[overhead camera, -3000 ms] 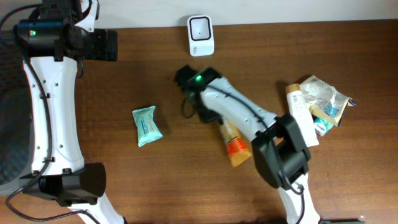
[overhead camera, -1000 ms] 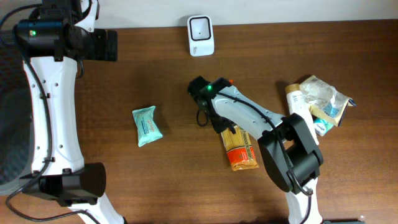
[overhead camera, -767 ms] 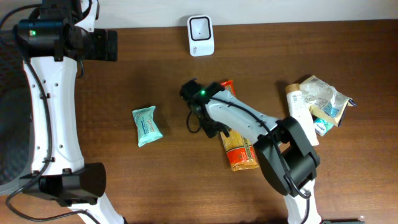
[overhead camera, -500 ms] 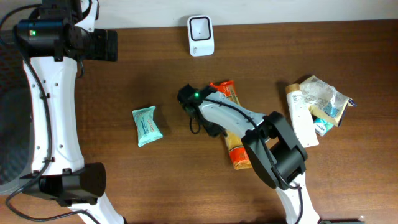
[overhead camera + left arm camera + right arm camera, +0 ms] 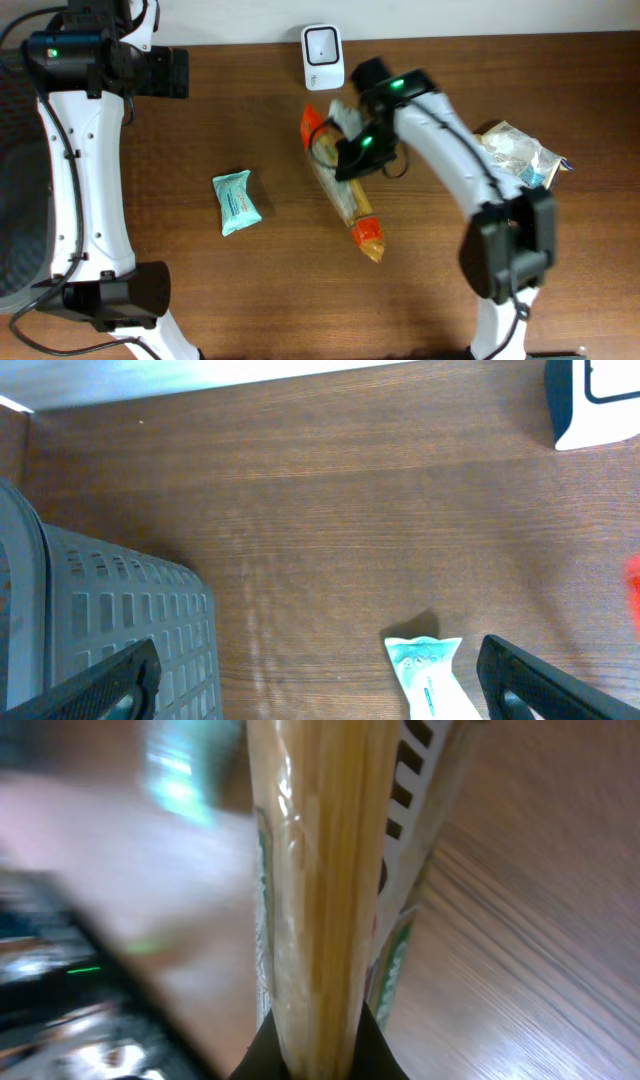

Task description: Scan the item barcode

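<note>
I am gripping the pasta pack (image 5: pixel 345 200) with my right hand (image 5: pixel 352 160), its jaws clamped shut on the pack's middle. The pack is held slantwise in the air above the table's (image 5: pixel 250 130) centre, its red end pointing far, just near of the scanner (image 5: pixel 323 57). My left hand (image 5: pixel 172 72) is hovering wide open at the far left, holding nothing. The grey basket (image 5: pixel 100 620) is sitting at the left edge; I cannot tell its contents. A teal packet (image 5: pixel 236 202) is lying left of the pack.
</note>
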